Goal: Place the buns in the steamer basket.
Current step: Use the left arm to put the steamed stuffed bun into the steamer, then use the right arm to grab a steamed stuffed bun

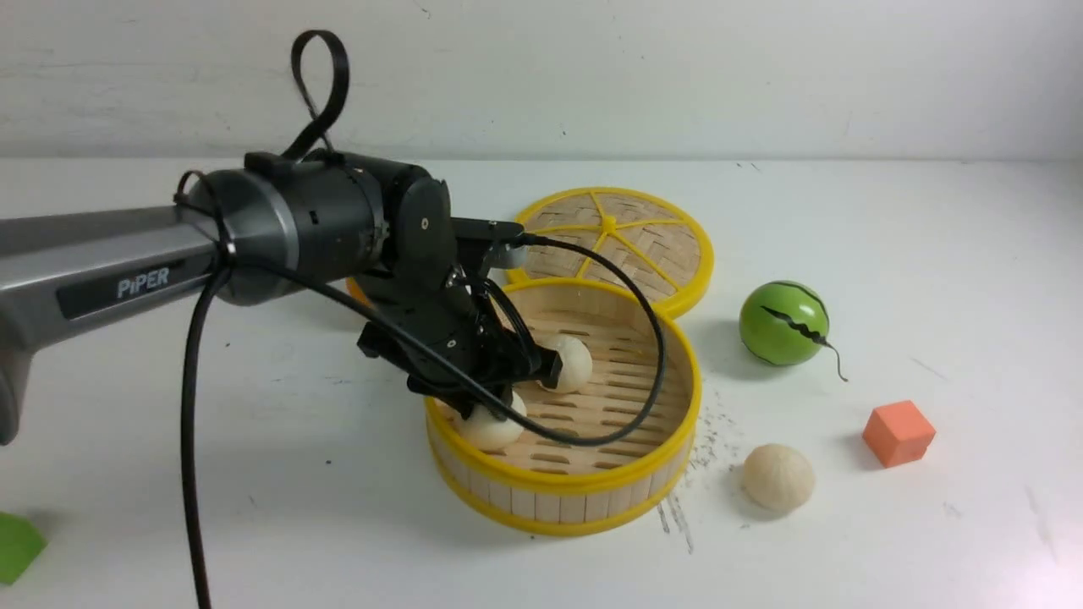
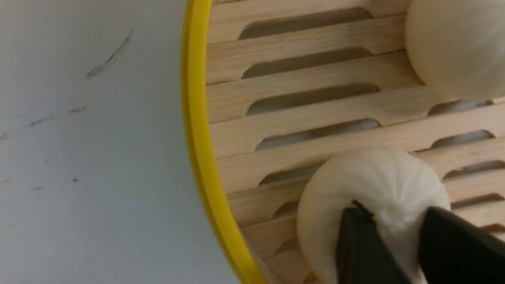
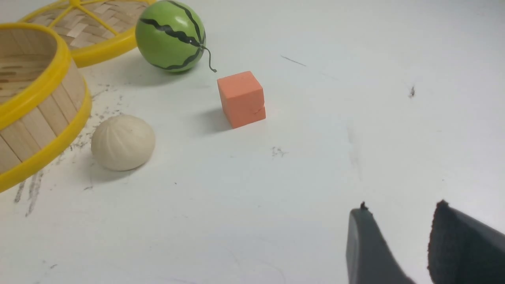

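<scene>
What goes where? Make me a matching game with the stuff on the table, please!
Things:
1. green striped ball
2. orange cube
3. pinched bun, in the left end effector
4. loose bun

Places:
A. on the table, just outside the steamer basket
B. inside the steamer basket, by its rim
C. on the table, beside the lid
D. farthest to the robot's right

Pairs: 1-C, 2-D, 3-B, 4-A.
</scene>
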Controlling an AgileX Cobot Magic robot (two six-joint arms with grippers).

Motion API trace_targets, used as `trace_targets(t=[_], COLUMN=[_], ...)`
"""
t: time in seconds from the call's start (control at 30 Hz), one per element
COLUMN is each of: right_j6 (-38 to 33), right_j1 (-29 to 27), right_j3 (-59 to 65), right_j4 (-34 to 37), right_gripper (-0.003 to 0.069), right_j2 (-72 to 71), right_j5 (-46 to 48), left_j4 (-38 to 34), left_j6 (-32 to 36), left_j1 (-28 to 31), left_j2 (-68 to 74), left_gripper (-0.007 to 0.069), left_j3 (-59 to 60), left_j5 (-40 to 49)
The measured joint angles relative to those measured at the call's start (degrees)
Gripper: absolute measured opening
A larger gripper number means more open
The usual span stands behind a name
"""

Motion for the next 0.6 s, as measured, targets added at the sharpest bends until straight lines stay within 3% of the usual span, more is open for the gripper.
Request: trace_targets(t=[0.13, 0.27, 0.47, 0.6], right_j6=[0.0, 0.0, 0.0, 0.0], right_j1=[0.0, 0.0, 0.0, 0.0], right_j3=[0.0, 0.0, 0.0, 0.0], right_j4=[0.0, 0.0, 0.0, 0.0], right_gripper=[0.0239, 0.0239, 0.0239, 0.0239], right_j2=[0.0, 0.0, 0.0, 0.0], right_j5=[0.0, 0.0, 0.0, 0.0], left_j4=[0.6, 1.3, 5.0, 10.4], left_j6=[0.0, -0.6, -3.0, -5.6], left_j1=[0.0, 0.0, 0.0, 0.0], left_j2=[0.2, -0.2, -5.3, -13.7], left_gripper=[0.0508, 0.0594, 0.0549, 0.0429], left_j3=[-3.9, -11.5, -19.5, -19.7], left_j5=[2.9, 11.6, 23.1, 27.2])
